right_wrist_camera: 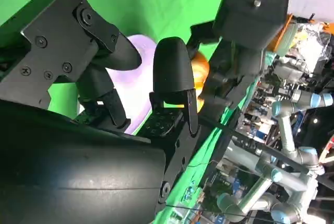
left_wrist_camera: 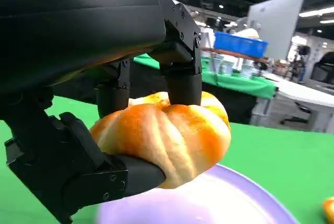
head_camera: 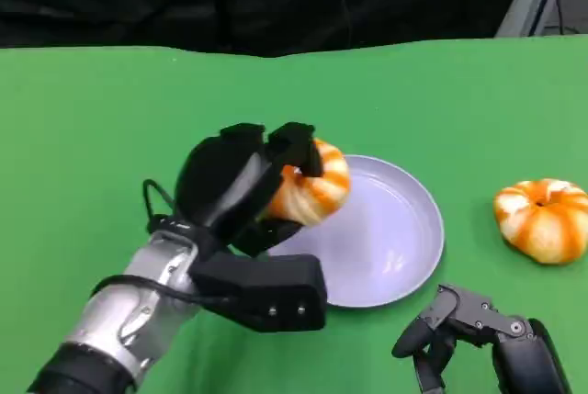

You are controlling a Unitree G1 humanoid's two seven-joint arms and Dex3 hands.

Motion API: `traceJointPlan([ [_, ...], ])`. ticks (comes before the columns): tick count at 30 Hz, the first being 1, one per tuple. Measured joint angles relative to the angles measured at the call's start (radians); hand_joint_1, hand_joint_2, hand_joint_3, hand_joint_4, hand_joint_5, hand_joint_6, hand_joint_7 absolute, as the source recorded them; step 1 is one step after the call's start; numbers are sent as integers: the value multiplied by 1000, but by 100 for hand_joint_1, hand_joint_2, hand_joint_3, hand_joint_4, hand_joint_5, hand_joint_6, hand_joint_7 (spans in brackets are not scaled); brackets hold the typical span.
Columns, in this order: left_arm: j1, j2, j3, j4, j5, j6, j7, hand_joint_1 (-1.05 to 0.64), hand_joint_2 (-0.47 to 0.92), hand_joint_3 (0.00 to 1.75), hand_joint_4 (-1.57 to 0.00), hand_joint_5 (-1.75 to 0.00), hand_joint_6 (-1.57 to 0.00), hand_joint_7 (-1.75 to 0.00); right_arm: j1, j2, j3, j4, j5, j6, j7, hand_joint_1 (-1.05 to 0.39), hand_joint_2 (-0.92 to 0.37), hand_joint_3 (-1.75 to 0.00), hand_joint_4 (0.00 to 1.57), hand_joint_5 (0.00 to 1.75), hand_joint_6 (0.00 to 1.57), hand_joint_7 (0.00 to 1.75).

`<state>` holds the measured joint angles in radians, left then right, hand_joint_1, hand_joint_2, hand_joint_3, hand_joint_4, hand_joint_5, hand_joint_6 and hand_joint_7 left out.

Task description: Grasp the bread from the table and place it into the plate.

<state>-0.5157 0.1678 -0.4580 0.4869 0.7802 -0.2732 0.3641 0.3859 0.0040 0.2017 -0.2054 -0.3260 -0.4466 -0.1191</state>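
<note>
My left hand (head_camera: 243, 194) held the bread (head_camera: 312, 185) in its fingers (left_wrist_camera: 182, 85) above the plate (head_camera: 404, 256) rim, right hand (head_camera: 469, 330) empty; releasing there, I judged, could roll it onto the desk (head_camera: 92, 118).

A round, golden-orange ridged bread roll (head_camera: 317, 187) is hanging raised over the left rim of a shallow, pale lilac round plate (head_camera: 395, 238), which is lying flat on the green desk (head_camera: 92, 118).
</note>
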Motion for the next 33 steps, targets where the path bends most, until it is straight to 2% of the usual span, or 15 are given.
traceJointPlan([
  [3, -34, -43, -21, 76, 2, 8, -1, -14, 27, 127, -91, -175, -78, -159, 2, 0, 0, -1, 0, 0, -1, 1, -31, -134, 85, 169, 84, 129],
  [4, -46, -61, -26, 106, 2, 13, 0, -15, 34, 112, -87, -175, -78, -146, 3, 0, 2, -1, 0, 0, -1, 0, -31, -134, 84, 170, 84, 129],
  [5, -56, -77, -30, 131, 1, 19, -2, -16, 36, 106, -86, -175, -78, -140, 3, 0, 3, -1, 1, 1, 0, 0, -30, -135, 84, 171, 84, 129],
  [9, -89, -114, -38, 177, -6, 26, -20, -16, 40, 98, -84, -175, -78, -135, 6, 1, 3, -6, 1, 5, 0, 0, -30, -135, 83, 172, 84, 130],
  [10, -96, -116, -40, 181, -6, 26, -21, -27, 67, 58, -56, -111, -51, -78, 7, 1, 3, -7, 1, 6, 0, -1, -30, -135, 84, 173, 84, 129],
  [11, -105, -116, -44, 182, -12, 27, -52, -31, 79, 38, -52, -79, -48, -48, 10, 1, 3, -7, 1, 9, -1, -2, -31, -134, 84, 173, 84, 129],
  [13, -114, -110, -56, 177, -31, 31, -157, -35, 89, 21, -49, -52, -47, -21, 11, 0, 3, -9, 0, 10, 0, -2, -31, -134, 84, 174, 84, 129],
  [16, -113, -107, -66, 172, -42, 35, -241, -35, 92, 18, -49, -45, -47, -14, 12, 0, 3, -13, -1, 10, 0, -2, -31, -134, 83, 174, 84, 129],
  [23, -113, -103, -65, 149, -43, 45, -260, -35, 92, 17, -50, -42, -47, -11, 12, 0, 3, -13, -1, 10, 0, -2, -31, -134, 83, 175, 84, 129],
  [24, -113, -103, -65, 149, -43, 47, -260, -59, 92, 21, -26, -31, -28, -8, 12, 0, 3, -13, -1, 10, 0, -2, -31, -134, 84, 173, 84, 129],
  [25, -113, -96, -70, 135, -42, 56, -292, -75, 92, 24, -11, -23, -16, -5, 12, 0, 4, -13, -2, 10, -1, -2, -31, -134, 84, 171, 84, 129],
  [26, -112, -81, -80, 112, -40, 70, -348, -81, 92, 25, -5, -21, -12, -4, 12, 1, 5, -13, -3, 10, -1, -1, -31, -135, 84, 170, 84, 129],
  [29, -104, -32, -100, 33, -34, 110, -479, -85, 92, 27, -1, -19, -9, -4, 12, 4, 6, -13, -4, 10, -4, 0, -31, -136, 85, 171, 84, 129],
  [33, -79, 12, -83, -81, -53, 124, -530, -78, 92, 29, -8, -25, -16, -7, 11, 4, 6, -13, -1, 11, -4, -2, -30, -137, 84, 169, 84, 129],
])
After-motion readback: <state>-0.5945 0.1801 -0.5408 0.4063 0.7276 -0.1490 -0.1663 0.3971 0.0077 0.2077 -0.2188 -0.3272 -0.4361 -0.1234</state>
